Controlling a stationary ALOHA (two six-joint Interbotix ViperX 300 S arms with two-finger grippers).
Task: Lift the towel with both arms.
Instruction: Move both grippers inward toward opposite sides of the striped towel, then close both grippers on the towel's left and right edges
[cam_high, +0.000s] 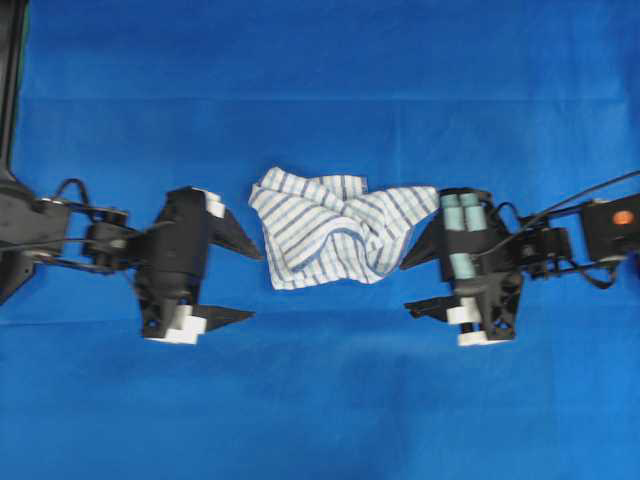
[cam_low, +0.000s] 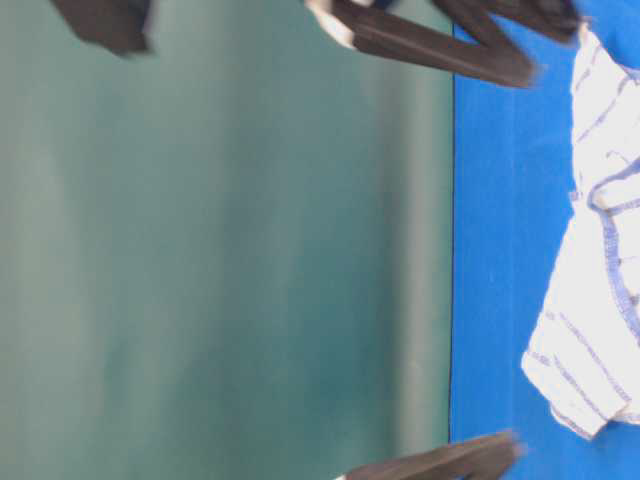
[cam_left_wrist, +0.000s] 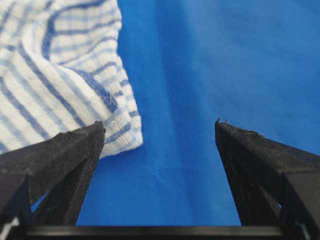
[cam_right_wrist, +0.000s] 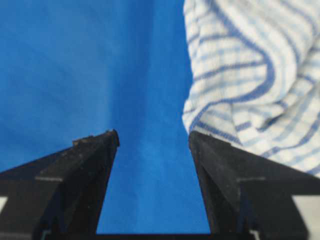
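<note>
Approach step: crumpled white blue-checked towel (cam_high: 335, 228) lies on blue table (cam_high: 320, 400), both black arms' jaws apart, empty; next, pinch opposite edges.

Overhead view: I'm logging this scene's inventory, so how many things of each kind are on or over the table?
Towel: 1
Blue table cloth: 1
Grippers: 2, the left gripper and the right gripper, both open
Total: 4
</note>
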